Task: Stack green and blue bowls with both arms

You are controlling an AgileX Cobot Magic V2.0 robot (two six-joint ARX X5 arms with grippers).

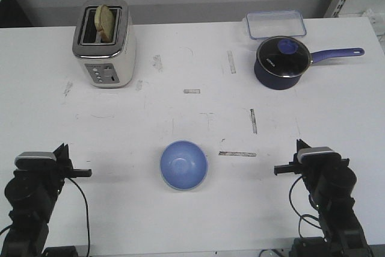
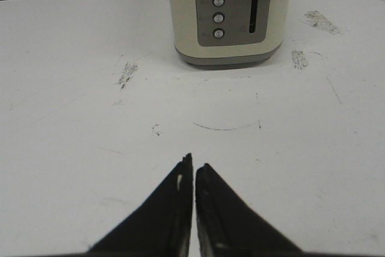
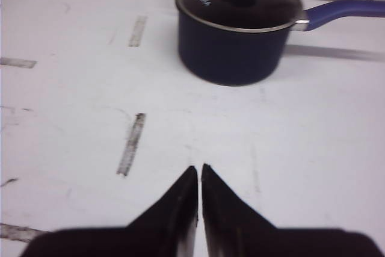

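The light blue bowl (image 1: 183, 165) stands upright on the white table (image 1: 192, 118), near the front middle. No separate green bowl shows in any view; a thin pale edge runs along the blue bowl's lower right rim, and I cannot tell what it is. My left gripper (image 1: 88, 173) is at the front left, left of the bowl and apart from it; in the left wrist view it (image 2: 194, 167) is shut and empty above bare table. My right gripper (image 1: 277, 171) is at the front right, also apart from the bowl; in the right wrist view it (image 3: 199, 168) is shut and empty.
A cream toaster (image 1: 105, 43) with a slice of bread in it stands at the back left, also in the left wrist view (image 2: 228, 13). A dark navy saucepan (image 1: 281, 61) with a lid and long handle stands at the back right, also in the right wrist view (image 3: 237, 28). A clear lidded box (image 1: 275, 23) sits behind it.
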